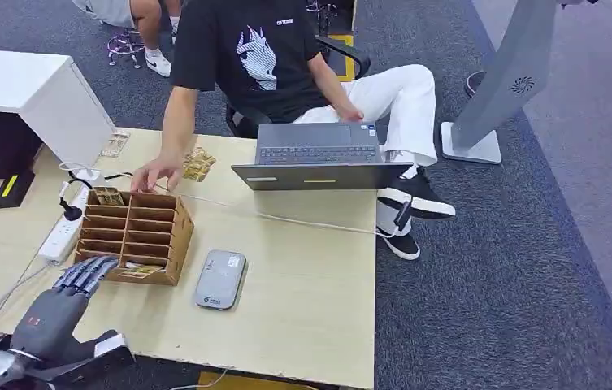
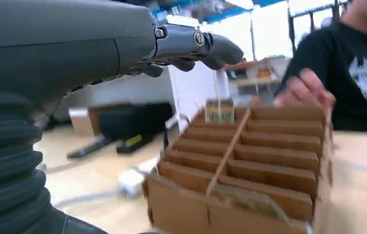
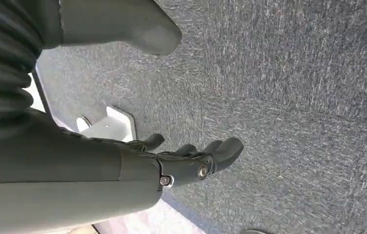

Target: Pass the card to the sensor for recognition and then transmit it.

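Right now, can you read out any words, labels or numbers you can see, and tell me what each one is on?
Nothing here can be read for certain.
Black T-shirt: a small white line of text above the white graphic, too small to read.
Grey sensor: a small logo near its near edge, blurred.
Laptop: stickers and key legends, too small.
Cards on the table: print too small to read.

One cardboard organizer, one card reader, one laptop, one power strip
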### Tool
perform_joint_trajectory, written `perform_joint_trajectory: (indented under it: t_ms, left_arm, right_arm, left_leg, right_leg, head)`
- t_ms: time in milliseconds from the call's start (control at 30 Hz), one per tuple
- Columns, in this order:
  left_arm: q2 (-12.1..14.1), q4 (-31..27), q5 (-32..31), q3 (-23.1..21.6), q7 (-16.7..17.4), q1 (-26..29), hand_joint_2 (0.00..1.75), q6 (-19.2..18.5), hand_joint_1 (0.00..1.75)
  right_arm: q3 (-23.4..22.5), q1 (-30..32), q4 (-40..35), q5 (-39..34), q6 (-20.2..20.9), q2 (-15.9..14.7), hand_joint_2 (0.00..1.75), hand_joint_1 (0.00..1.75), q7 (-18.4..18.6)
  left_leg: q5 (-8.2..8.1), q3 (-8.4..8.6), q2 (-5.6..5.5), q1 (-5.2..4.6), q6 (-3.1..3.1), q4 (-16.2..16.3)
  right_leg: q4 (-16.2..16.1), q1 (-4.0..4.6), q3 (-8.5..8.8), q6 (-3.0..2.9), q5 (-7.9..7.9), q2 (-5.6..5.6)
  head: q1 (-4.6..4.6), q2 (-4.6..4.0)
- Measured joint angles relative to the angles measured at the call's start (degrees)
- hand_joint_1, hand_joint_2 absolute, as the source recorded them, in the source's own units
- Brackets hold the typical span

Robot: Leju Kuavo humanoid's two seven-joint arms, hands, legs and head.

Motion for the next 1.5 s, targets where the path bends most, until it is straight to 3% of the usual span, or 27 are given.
perform_joint_trajectory:
  t_ms: [133,333,933,1500]
  left_arm:
    - [-1.9,-0.8,-5.8,-0.2,1.3,-1.0,1.75,3.4,0.00]
    - [-3.5,-1.4,-6.9,-0.6,1.4,-1.3,1.75,4.1,0.00]
    - [-4.7,0.4,-3.9,-1.3,1.5,-3.8,1.75,0.7,0.00]
    - [-7.9,9.4,-2.0,-1.4,1.5,-6.0,1.75,0.5,0.00]
  right_arm:
    - [0.0,0.0,-0.1,0.0,0.3,0.0,1.75,0.00,-0.2]
    - [-0.1,0.0,-0.1,-0.2,0.6,0.1,1.75,0.00,-0.2]
    - [-0.2,0.0,-0.1,0.0,0.5,0.1,1.75,0.00,-0.2]
    - [-0.2,0.0,-0.1,1.0,-0.2,0.0,1.75,0.00,-0.3]
  left_leg:
    - [0.00,0.01,0.00,0.00,0.00,0.0]
    - [0.00,0.01,0.01,0.00,0.00,0.0]
    - [0.00,0.01,0.01,0.00,0.00,0.0]
    - [0.00,0.00,0.01,0.00,0.00,0.0]
  right_leg:
    - [0.0,0.00,-0.01,0.00,0.00,0.00]
    - [0.0,0.01,-0.03,0.00,-0.01,0.01]
    - [0.0,0.01,-0.03,0.00,0.00,0.01]
    - [0.0,0.01,-0.02,0.00,0.00,0.01]
  head:
    - [0.00,0.00]
    - [-0.02,0.00]
    - [-0.02,0.00]
    - [-0.02,0.00]
